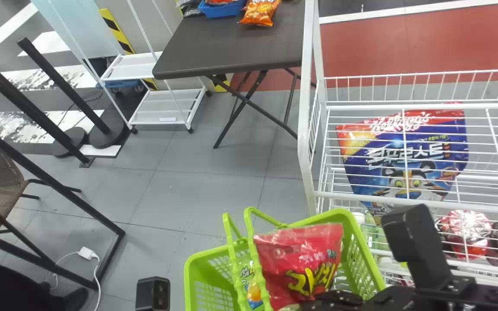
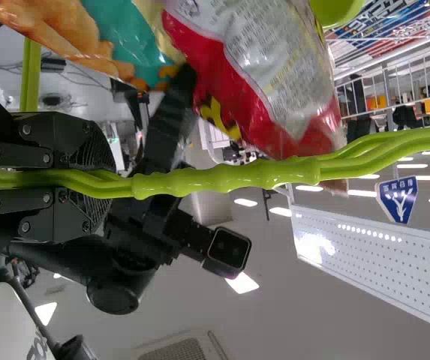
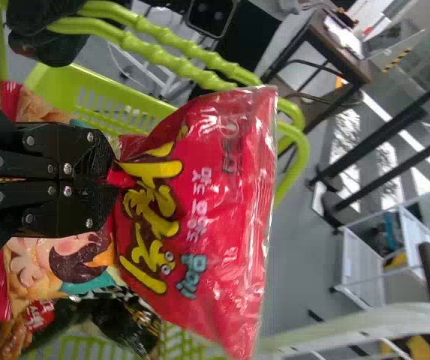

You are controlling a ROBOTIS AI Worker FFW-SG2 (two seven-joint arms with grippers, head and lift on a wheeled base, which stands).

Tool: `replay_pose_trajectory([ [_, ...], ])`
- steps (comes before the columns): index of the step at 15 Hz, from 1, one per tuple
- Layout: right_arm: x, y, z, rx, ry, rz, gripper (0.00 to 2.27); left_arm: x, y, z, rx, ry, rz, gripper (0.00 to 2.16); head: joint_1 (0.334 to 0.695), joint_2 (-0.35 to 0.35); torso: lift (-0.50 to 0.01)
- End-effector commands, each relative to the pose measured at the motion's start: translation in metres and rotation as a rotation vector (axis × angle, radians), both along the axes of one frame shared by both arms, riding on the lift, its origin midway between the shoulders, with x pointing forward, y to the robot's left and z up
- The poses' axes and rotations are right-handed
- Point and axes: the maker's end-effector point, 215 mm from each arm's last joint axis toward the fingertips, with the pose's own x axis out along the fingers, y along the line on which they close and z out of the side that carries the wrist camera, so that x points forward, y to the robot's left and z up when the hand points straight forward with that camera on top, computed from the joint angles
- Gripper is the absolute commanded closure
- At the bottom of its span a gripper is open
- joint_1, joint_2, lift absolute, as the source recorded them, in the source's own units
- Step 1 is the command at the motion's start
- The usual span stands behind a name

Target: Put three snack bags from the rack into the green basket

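Pinching the red snack bag (image 1: 298, 263), the right gripper (image 1: 318, 301) is positioned at the bottom of the head view, right of centre. Its two flat fingers are pressed together on a gathered corner of the bag, as the right wrist view confirms. The bag is located over the mouth of the green basket (image 1: 205, 259), beside the looped handles (image 1: 255, 259). Whether the bag touches the contents below it cannot be determined.

The left gripper (image 2: 109, 180) is clamped on the basket handles, which pass between its fingers at the left of the left wrist view. In the head view, the left arm's wrist camera (image 1: 153, 293) is at the bottom edge, left of the basket.

Basket contents, right wrist view: a snack bag with a printed figure (image 3: 57, 262) at lower left, and a dark bag (image 3: 128, 322) near the bottom edge, just beside it.

The white rack (image 1: 307, 108) occupies the right side of the head view. A large blue and red bag (image 1: 404, 151) leans on its upper level, behind the wires. Red packages (image 1: 465, 229) are seated on the level below, at lower right.

The dark table (image 1: 231, 47) stands at upper centre, bearing an orange bag (image 1: 260, 12) and a blue tray (image 1: 221, 10) at the top edge. A white cart (image 1: 162, 108) stands to its left.
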Motion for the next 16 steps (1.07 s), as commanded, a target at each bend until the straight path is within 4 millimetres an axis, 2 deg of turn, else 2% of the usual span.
replay_pose_trajectory([
  [1, -0.002, -0.003, -0.01, -0.007, 0.026, 0.005, 0.0, 0.001, -0.001, 0.003, -0.014, -0.006, 0.003, 2.15, 0.695, 0.35, 0.0],
  [2, 0.002, -0.009, -0.007, 0.006, 0.029, -0.01, 0.0, 0.0, 0.0, 0.002, -0.014, -0.003, 0.003, 2.15, 0.695, 0.35, 0.0],
  [5, 0.03, -0.04, 0.029, 0.102, 0.021, -0.088, 0.02, 0.0, 0.001, 0.002, -0.013, -0.001, 0.006, 2.15, 0.695, 0.35, 0.0],
  [7, 0.055, -0.074, 0.046, 0.13, -0.017, -0.173, 0.02, 0.0, 0.001, 0.002, -0.015, -0.001, 0.008, 2.15, 0.695, 0.35, 0.0],
  [9, 0.098, -0.117, 0.044, 0.094, -0.139, -0.333, 0.03, 0.0, 0.001, 0.001, -0.016, 0.002, 0.009, 2.15, 0.695, 0.35, 0.0],
  [11, 0.143, -0.166, 0.038, 0.021, -0.361, -0.517, 0.03, 0.0, 0.002, 0.001, -0.015, 0.0, 0.01, 2.15, 0.695, 0.333, 0.0],
  [12, 0.161, -0.193, 0.037, -0.04, -0.498, -0.608, 0.03, 0.0, 0.002, 0.001, -0.016, 0.0, 0.01, 2.15, 0.695, 0.277, 0.0],
  [13, 0.168, -0.216, 0.038, -0.096, -0.609, -0.683, 0.03, 0.001, 0.002, 0.0, -0.016, 0.0, 0.01, 2.15, 0.695, 0.209, 0.0],
  [15, 0.165, -0.244, 0.042, -0.145, -0.773, -0.769, 0.03, 0.002, 0.002, -0.002, -0.019, 0.006, 0.013, 2.15, 0.695, 0.082, 0.0],
  [16, 0.161, -0.255, 0.045, -0.145, -0.844, -0.803, 0.03, 0.002, 0.002, -0.002, -0.019, 0.006, 0.013, 2.15, 0.695, 0.044, 0.0],
])
